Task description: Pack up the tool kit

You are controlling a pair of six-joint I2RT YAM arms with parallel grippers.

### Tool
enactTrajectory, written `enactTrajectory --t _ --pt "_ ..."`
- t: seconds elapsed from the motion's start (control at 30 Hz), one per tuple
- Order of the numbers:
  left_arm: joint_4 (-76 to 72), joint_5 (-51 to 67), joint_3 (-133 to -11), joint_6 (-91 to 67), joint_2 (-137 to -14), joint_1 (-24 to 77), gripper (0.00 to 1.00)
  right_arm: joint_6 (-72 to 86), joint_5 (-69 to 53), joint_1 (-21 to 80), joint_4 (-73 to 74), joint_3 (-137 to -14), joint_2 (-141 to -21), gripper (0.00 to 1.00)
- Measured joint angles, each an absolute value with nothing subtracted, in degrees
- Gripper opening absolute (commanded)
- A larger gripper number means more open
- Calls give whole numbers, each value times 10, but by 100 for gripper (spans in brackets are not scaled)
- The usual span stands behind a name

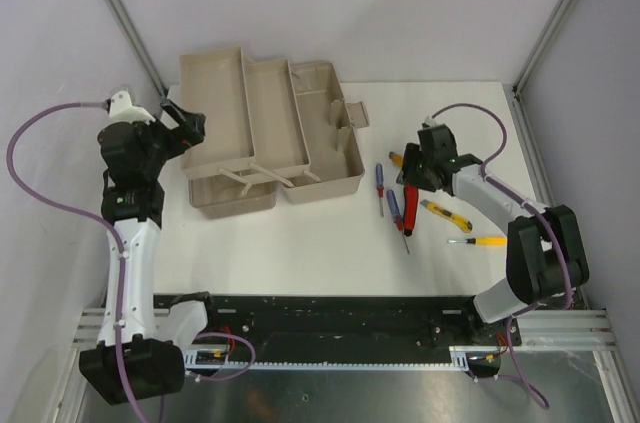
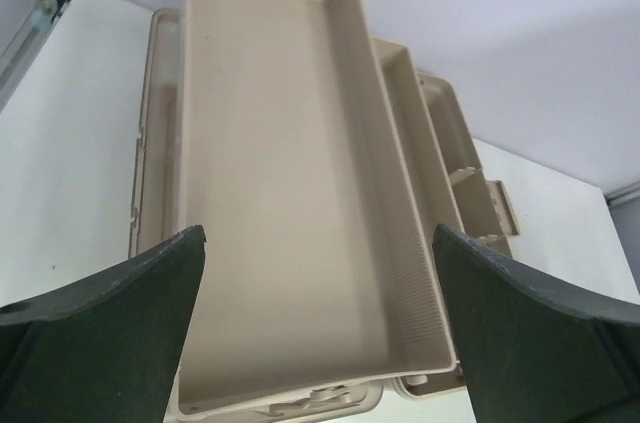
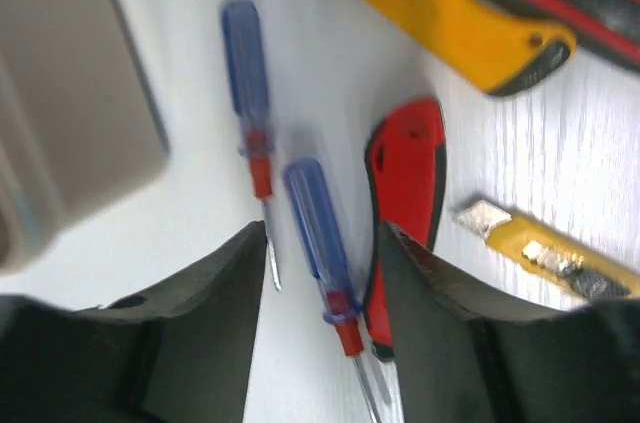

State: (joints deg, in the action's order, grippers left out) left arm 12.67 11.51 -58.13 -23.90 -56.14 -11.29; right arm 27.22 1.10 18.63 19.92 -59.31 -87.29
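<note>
Open beige toolbox (image 1: 325,183) sits left-centre on the table; left gripper (image 2: 320,235) spread wide, empty, at its raised tray's end. Right gripper (image 3: 322,231) jaws apart, straddling blue screwdriver (image 3: 313,211); red-handled utility knife just beside.

Your top view hangs high above and behind the 2 arm bases, looking down over the whole bench (image 1: 320,253) from afar. Your left wrist view sits just behind the left claw (image 2: 318,233), facing along the open toolbox (image 2: 290,163) at close range. Your right wrist view looks steeply down past the right claw (image 3: 322,233) onto 2 blue screwdrivers (image 3: 312,213), very near and blurred. The top view shares both.
</note>
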Motion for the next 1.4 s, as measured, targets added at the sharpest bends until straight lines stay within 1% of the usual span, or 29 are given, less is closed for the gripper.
enactTrajectory --t 0.07,0.17,0.33,0.57,0.6,0.73,0.8,1.0,1.13,1.23,1.4 --pt "126 128 -586 -235 -551 -108 99 259 12 193 215 -575 -872 44" --pt "126 139 -590 -233 -542 -107 99 240 12 217 229 -560 -873 41" --pt "129 147 -590 -224 -540 -106 99 224 11 252 225 -552 -898 40" --pt "131 148 -590 -213 -540 -106 100 225 22 255 213 -549 -960 42" --pt "131 148 -590 -211 -540 -106 99 225 24 256 209 -549 -960 40" --pt "131 148 -590 -208 -540 -106 99 223 24 259 199 -549 -965 20" --pt "132 147 -590 -207 -540 -106 99 226 23 259 193 -549 -965 12" --pt "133 140 -590 -205 -540 -105 99 235 37 258 190 -544 -942 1" --pt "137 123 -590 -205 -540 -103 99 239 50 253 196 -553 -870 0" --pt "146 96 -590 -206 -540 -102 99 238 48 248 198 -593 -833 0" --pt "160 61 -588 -211 -540 -102 99 237 6 252 178 -694 -827 0"
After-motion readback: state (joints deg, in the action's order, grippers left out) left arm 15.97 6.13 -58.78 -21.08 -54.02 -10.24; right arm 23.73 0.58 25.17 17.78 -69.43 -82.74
